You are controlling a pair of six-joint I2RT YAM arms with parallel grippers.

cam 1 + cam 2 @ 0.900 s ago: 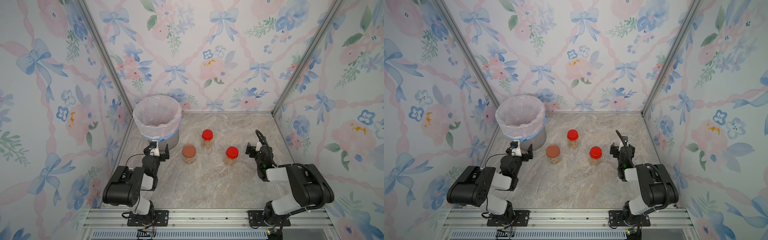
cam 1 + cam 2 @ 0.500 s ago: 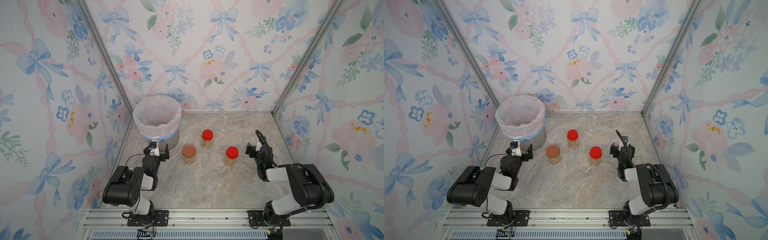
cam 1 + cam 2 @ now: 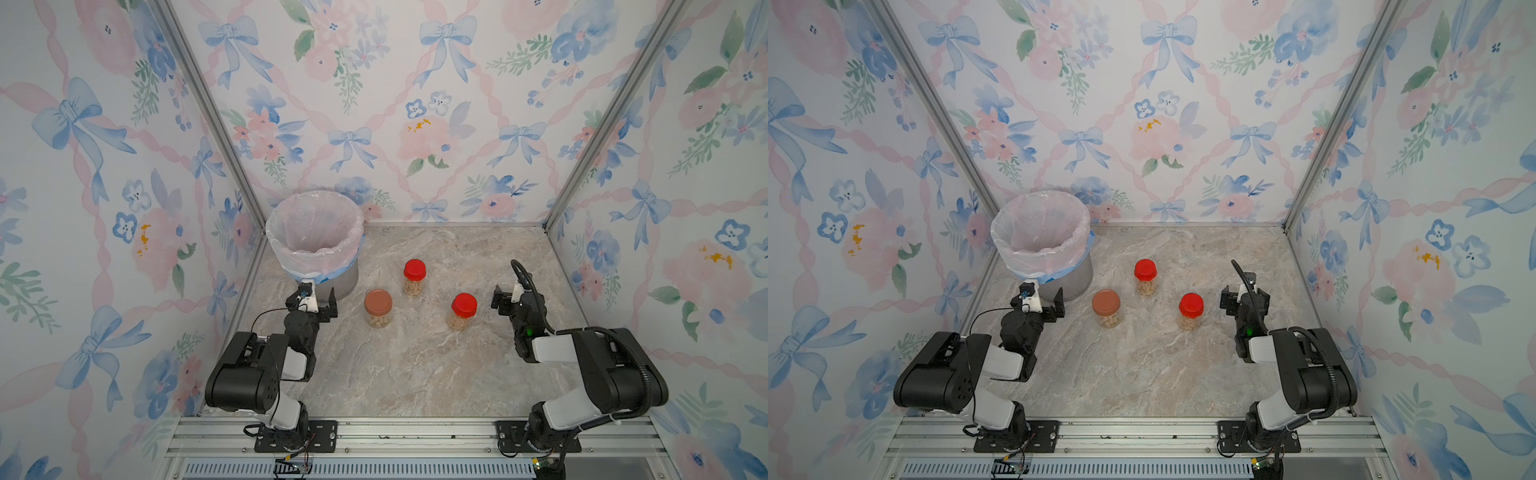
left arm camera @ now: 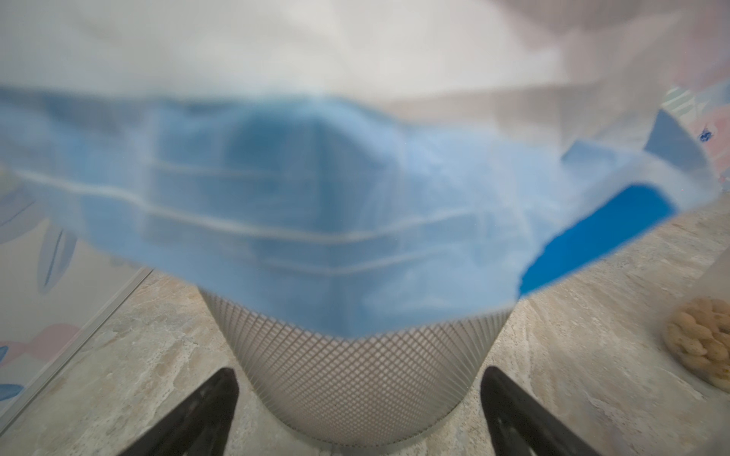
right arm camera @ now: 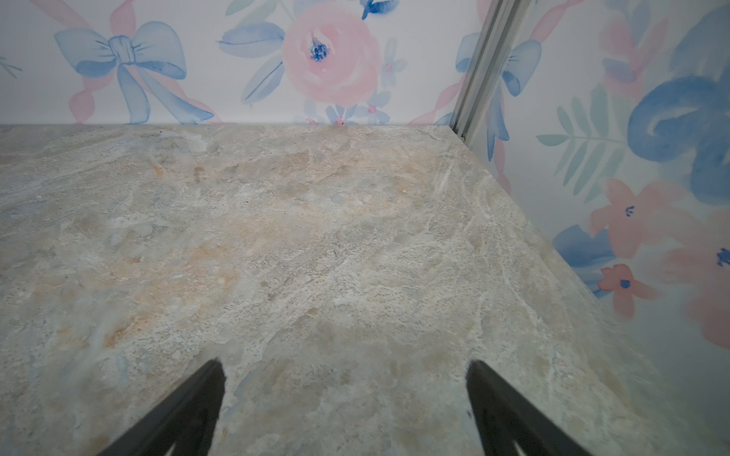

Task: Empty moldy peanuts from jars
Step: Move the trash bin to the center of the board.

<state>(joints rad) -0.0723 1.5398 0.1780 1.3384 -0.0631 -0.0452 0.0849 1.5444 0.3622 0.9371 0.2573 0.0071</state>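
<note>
We begin: left gripper (image 3: 312,301), right gripper (image 3: 515,296) spread wide, empty. Three clear lidded jars (image 3: 378,309) of tan peanuts (image 3: 377,322) untouched; next, grip one.

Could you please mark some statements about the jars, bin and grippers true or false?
1. The brown-lidded jar, the far red-lidded jar and the near red-lidded jar stand upright, lids on. True.
2. The left gripper holds the brown-lidded jar. False: it is open and empty, facing the bin.
3. The bin stands in the far left corner. True.
4. The right gripper is shut on the near red-lidded jar. False: it is open, apart from that jar.
</note>
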